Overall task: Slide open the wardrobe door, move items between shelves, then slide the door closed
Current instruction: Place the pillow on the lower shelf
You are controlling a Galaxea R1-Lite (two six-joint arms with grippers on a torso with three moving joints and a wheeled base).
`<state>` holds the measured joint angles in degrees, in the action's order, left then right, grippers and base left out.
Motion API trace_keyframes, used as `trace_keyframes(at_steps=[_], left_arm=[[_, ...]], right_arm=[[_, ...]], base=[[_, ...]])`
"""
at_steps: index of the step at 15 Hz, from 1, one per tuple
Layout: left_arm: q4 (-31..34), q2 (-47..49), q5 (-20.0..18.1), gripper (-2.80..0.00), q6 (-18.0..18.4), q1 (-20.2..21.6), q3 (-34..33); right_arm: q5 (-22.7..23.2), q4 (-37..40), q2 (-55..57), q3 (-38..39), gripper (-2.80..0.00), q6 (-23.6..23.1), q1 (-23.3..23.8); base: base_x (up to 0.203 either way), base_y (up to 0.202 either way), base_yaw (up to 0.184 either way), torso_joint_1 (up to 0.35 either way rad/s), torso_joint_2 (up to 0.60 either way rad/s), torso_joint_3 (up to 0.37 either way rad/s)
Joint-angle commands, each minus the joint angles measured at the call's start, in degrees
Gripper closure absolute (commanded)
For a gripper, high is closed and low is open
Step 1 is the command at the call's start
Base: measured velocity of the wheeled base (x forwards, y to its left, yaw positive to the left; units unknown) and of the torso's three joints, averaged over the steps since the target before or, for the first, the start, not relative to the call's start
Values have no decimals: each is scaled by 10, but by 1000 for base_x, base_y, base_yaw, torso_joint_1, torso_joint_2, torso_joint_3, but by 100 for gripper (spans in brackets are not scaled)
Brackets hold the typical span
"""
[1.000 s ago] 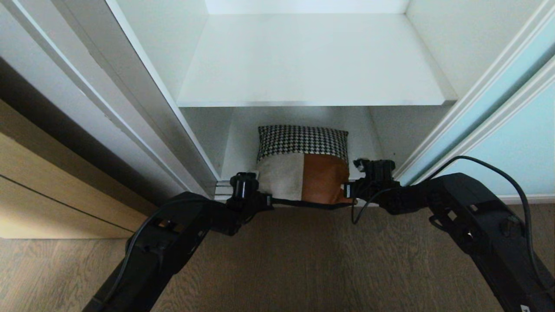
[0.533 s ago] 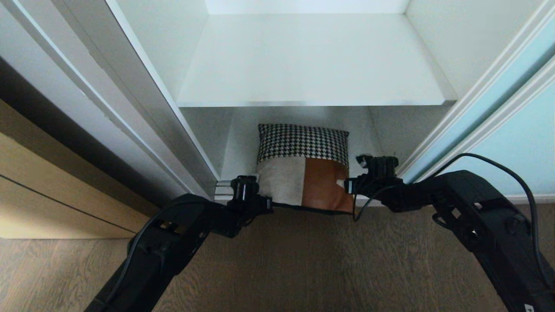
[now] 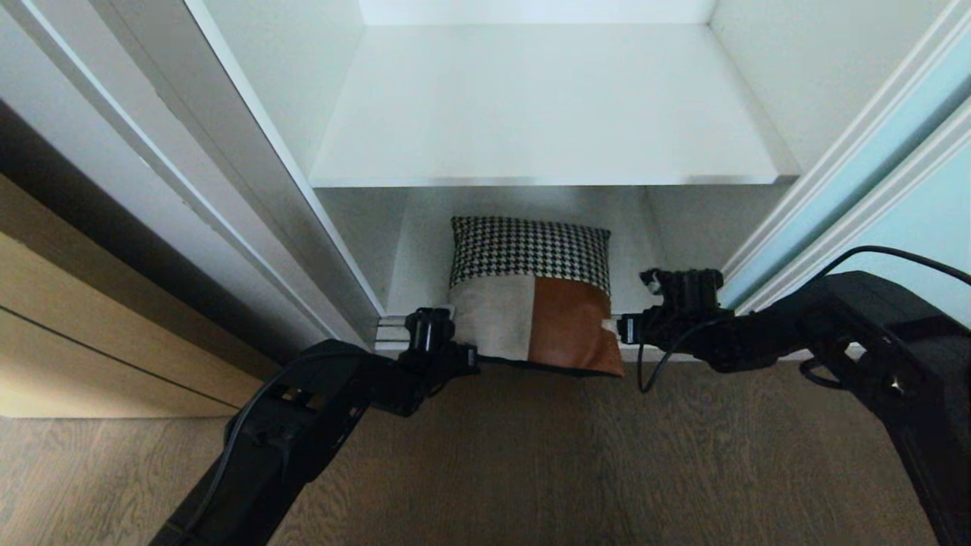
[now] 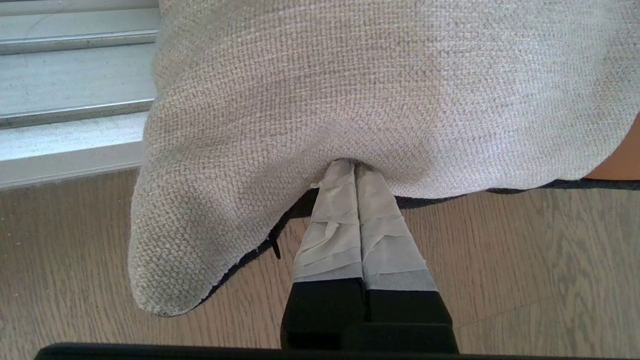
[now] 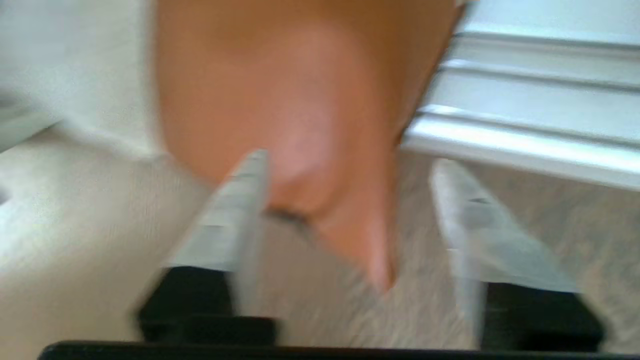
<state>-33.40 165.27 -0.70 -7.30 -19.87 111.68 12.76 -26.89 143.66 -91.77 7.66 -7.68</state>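
I'm looking down into the open wardrobe: the cushion point(image 3: 531, 292), houndstooth on top with a beige panel and a tan-brown panel below, sits on the bottom shelf point(image 3: 645, 250), its front edge hanging out over the door track point(image 3: 391, 330) and the wood floor point(image 3: 493, 455). The upper shelf point(image 3: 542, 106) above it is a bare white board. The sliding wardrobe door point(image 3: 895, 205), pale aqua, stands pushed off to the right.

My left tool point(image 4: 356, 167) is pinched tight on the cushion's lower beige edge, the taped fingers point(image 4: 335, 220) pressed together with the fabric bulging over their tips. My right tool point(image 5: 345, 170) is spread wide at the tan-brown corner, one finger on each side of that corner; the right wrist view is blurred, so I can't say whether either finger touches it. In the head view the right tool sits just beside the cushion's right lower corner, in front of the track
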Motion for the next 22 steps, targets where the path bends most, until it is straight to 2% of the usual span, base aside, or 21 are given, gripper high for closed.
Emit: trace_keyframes(at_steps=[1, 5, 11, 12, 14, 17, 19, 22], left_arm=[[-1, -3, 1, 0, -3, 1, 0], [-3, -10, 2, 0, -17, 1, 0], [-5, -12, 1, 0, -17, 1, 0], [-4, -14, 1, 0, -17, 1, 0], [-4, -14, 4, 0, -19, 1, 0], [5, -12, 15, 0, -20, 1, -1], [14, -16, 17, 0, -30, 1, -5], [1, -14, 17, 0, -33, 1, -5]], right_arm=[[9, 15, -20, 20, 0, 0, -25], [10, 32, 31, -2, 0, -1, -62], [6, 145, 112, -139, 0, -3, -69], [1, 165, 131, -175, 0, -4, -71], [-20, 184, 160, -198, 0, -25, -72], [-26, 150, 164, -198, 0, -25, -73], [-59, 88, 176, -198, 0, -26, -73], [-76, 72, 174, -198, 0, -27, -70]], base=[[0, 0, 0, 0, 0, 0], [0, 0, 0, 0, 0, 0], [0, 0, 0, 0, 0, 0], [0, 0, 0, 0, 0, 0], [0, 0, 0, 0, 0, 0], [0, 0, 0, 0, 0, 0], [0, 0, 0, 0, 0, 0], [0, 0, 0, 0, 0, 0]])
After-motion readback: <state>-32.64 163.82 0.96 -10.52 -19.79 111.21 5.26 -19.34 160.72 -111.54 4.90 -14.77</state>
